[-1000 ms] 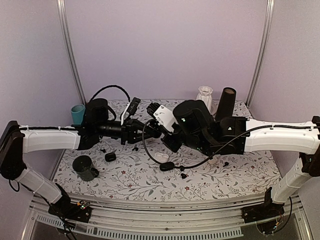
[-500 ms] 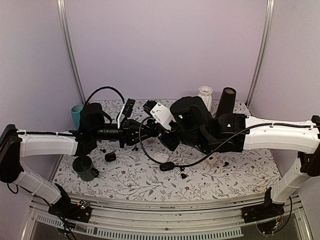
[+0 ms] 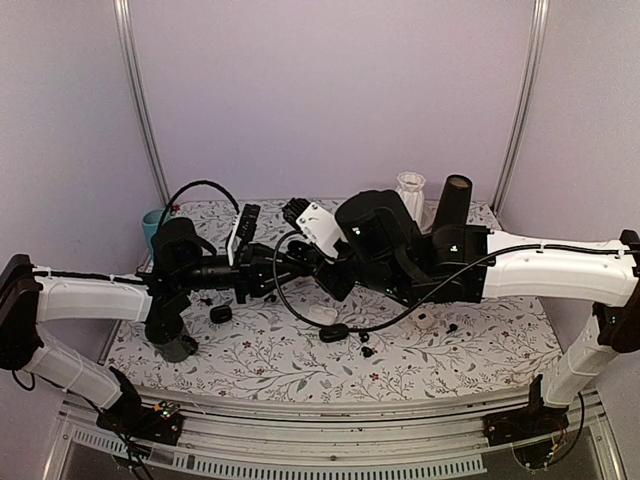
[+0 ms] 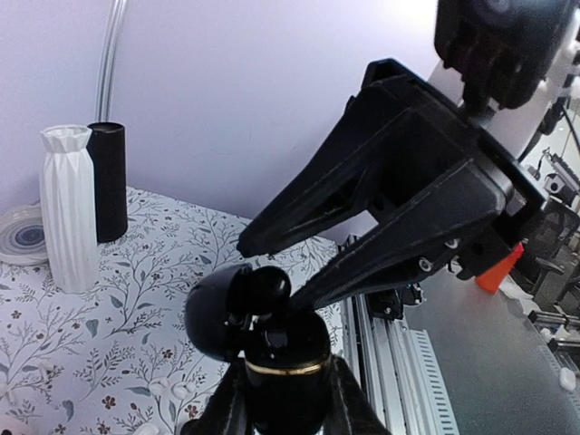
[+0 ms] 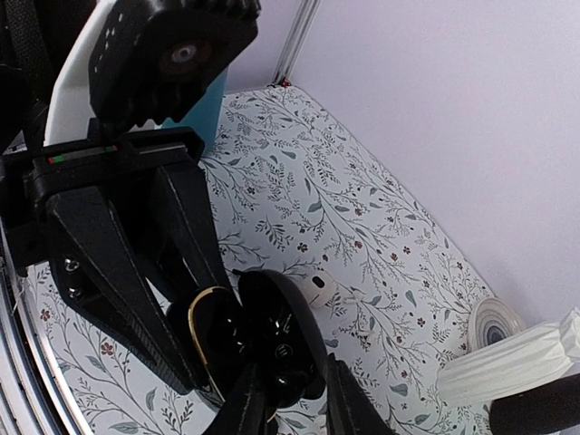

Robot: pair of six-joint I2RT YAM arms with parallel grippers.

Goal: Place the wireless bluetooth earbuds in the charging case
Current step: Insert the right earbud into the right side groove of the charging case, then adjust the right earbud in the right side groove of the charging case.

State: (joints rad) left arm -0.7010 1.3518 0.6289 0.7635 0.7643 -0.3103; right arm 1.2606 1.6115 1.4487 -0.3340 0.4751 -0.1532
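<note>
My left gripper [image 4: 281, 385] is shut on a black charging case [image 4: 285, 358] with a gold rim, held in the air with its lid open. My right gripper [image 5: 288, 391] is letting go of a black earbud [image 5: 285, 352] at the case's open mouth. In the left wrist view the earbud [image 4: 260, 288] sits on top of the case between the right gripper's fingertips. In the top view both grippers meet above the table's middle, left [image 3: 296, 260] and right [image 3: 320, 270]. Loose black earbuds [image 3: 367, 351] lie on the table.
A white case [image 3: 322, 314] and black cases [image 3: 334, 332] [image 3: 221, 313] lie on the flowered table below. A white vase [image 3: 409, 192] and black cylinder [image 3: 453, 205] stand at the back right. A teal cup [image 3: 153, 226] and dark cup [image 3: 170, 340] stand at the left.
The right gripper has opened a little at the case in the left gripper. The left arm has turned its gripper a little.
</note>
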